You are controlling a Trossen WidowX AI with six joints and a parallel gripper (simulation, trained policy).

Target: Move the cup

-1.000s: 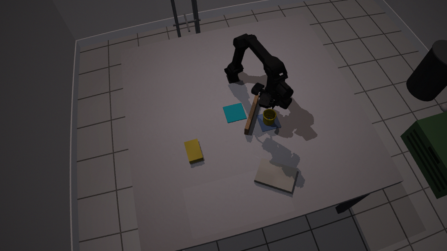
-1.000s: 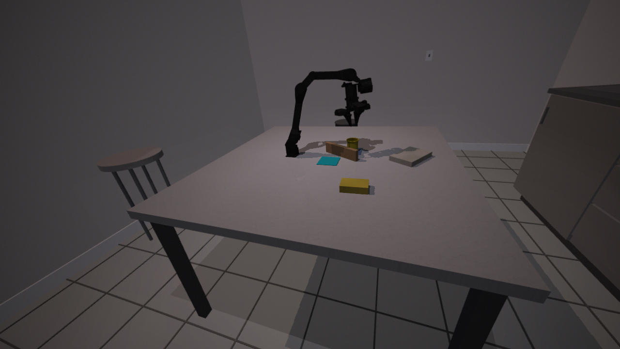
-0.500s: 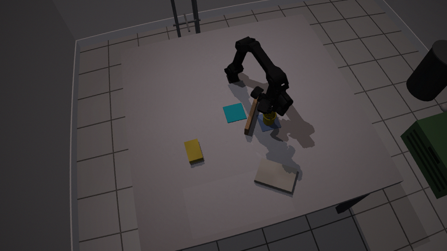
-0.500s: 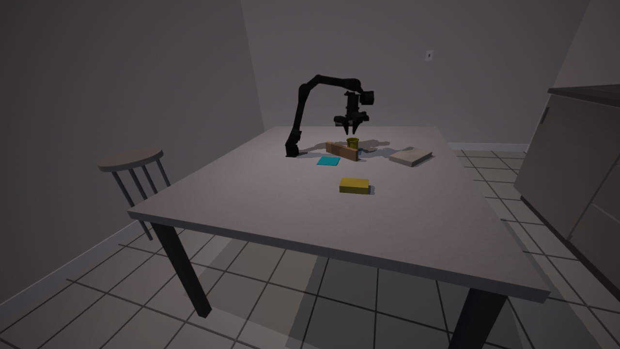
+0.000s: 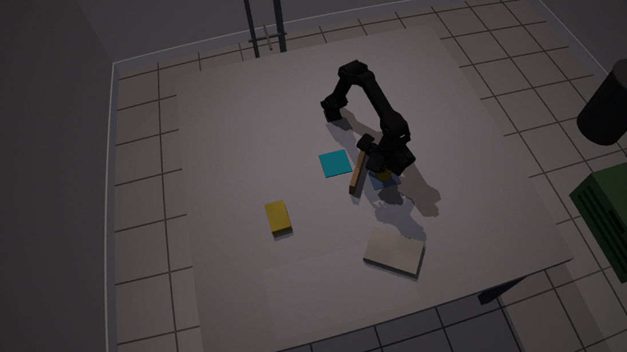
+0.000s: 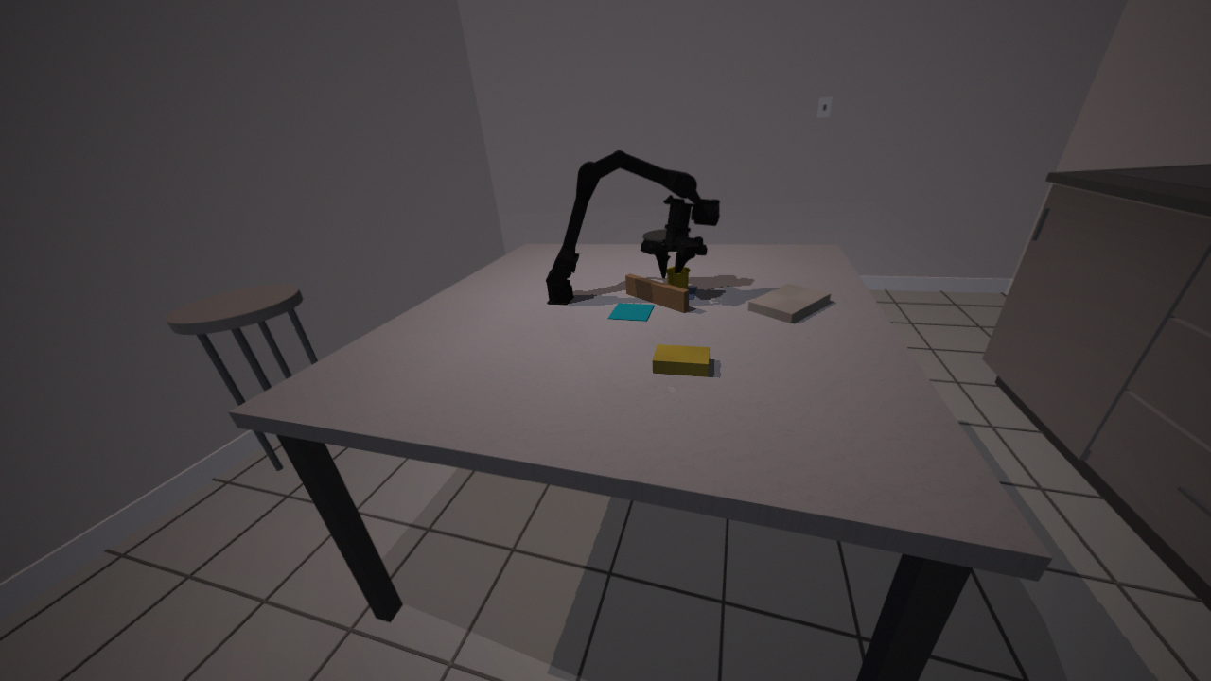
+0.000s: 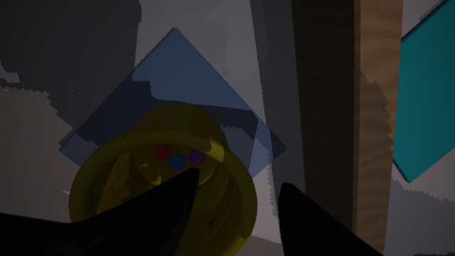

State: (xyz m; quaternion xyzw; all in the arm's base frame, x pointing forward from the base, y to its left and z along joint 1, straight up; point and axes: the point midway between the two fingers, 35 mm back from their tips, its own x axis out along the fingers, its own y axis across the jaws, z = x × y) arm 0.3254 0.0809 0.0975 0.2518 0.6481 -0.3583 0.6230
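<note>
The yellow cup (image 5: 382, 174) (image 6: 678, 277) (image 7: 224, 192) stands upright on the dark blue pad (image 5: 377, 185) (image 7: 188, 71). Inside it I see a red marble (image 7: 163, 152), a blue marble (image 7: 178, 161) and a purple marble (image 7: 196, 157); a finger hides part of the inside. My gripper (image 6: 671, 273) (image 7: 239, 176) is partly open, low at the cup. In the wrist view one finger lies over the cup's mouth and the other beyond its rim, on the wooden bar's side, with nothing gripped. The teal pad (image 5: 335, 163) (image 6: 631, 312) (image 7: 426, 96) carries nothing.
A wooden bar (image 5: 357, 174) (image 6: 656, 292) (image 7: 377, 43) stands between the two pads, close beside the cup. A yellow block (image 5: 277, 216) (image 6: 681, 359) and a pale flat slab (image 5: 394, 251) (image 6: 789, 302) lie farther off on the table.
</note>
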